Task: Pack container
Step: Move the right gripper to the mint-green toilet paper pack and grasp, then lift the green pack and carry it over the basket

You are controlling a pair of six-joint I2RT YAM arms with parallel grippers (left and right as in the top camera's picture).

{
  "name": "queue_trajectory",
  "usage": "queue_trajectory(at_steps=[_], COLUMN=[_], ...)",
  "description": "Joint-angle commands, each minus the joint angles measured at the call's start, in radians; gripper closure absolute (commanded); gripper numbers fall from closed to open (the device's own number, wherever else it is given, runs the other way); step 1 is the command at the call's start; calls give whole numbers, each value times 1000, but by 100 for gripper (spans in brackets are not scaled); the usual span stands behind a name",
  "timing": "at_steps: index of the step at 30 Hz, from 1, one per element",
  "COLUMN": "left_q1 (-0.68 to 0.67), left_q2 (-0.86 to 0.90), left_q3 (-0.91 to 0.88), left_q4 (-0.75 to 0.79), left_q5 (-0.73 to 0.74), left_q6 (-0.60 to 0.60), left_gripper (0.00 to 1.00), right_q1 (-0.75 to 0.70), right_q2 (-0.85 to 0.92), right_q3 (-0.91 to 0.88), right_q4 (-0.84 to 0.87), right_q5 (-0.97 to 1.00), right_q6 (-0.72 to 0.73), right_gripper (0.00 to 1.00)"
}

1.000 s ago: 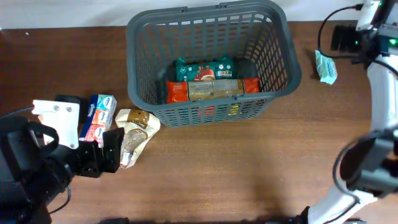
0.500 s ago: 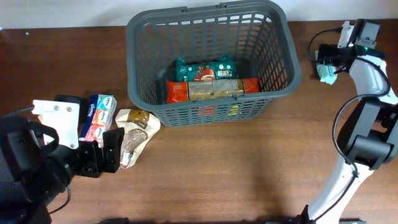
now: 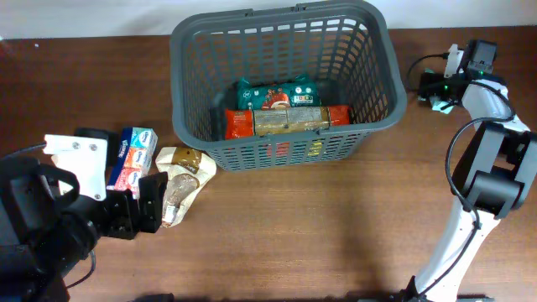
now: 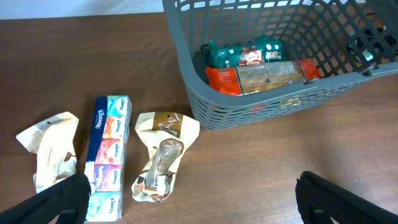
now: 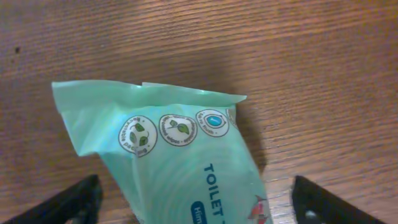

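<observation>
The container is sitting far-centre on the table, partly filled. At far right, the right gripper is down low and starting to close around a pale green packet. This is probably a pickup, so it needs to finish closing next. The left gripper is hovering agape at near left. The brown wooden table is showing bare grain, and the room is hardly showing.

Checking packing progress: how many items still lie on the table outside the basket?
4: a cream packet, a tissue multipack and a brown-topped pouch left of the basket; a green packet marked TOILET to its right, at the right gripper. More may hide under the arms.
</observation>
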State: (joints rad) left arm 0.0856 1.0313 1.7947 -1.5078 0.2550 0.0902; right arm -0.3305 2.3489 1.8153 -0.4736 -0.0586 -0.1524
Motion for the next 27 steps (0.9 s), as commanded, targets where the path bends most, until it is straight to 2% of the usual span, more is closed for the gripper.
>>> queue_trajectory(at_steps=[1,7,14,24,27], left_q1=[5,5,5,5,5], left_q2=[-6,-6,-6,-6,-6], left_q3=[8,8,8,8,8], left_q4=[-1,-1,-1,-1,-1], left_q5=[11,11,11,11,11], left_q6=[13,13,13,13,13], left_gripper=[1,1,1,1,1], right_q1=[0,0,0,0,0], right_q2=[16,16,16,16,1], right_q3=[2,2,2,3,10], right_q4=[-3,-10,-24,-50,-66], right_q5=[-20,-20,-20,-20,-20], right_q6=[13,12,13,69,92], right_gripper=[18,39,56,85,87])
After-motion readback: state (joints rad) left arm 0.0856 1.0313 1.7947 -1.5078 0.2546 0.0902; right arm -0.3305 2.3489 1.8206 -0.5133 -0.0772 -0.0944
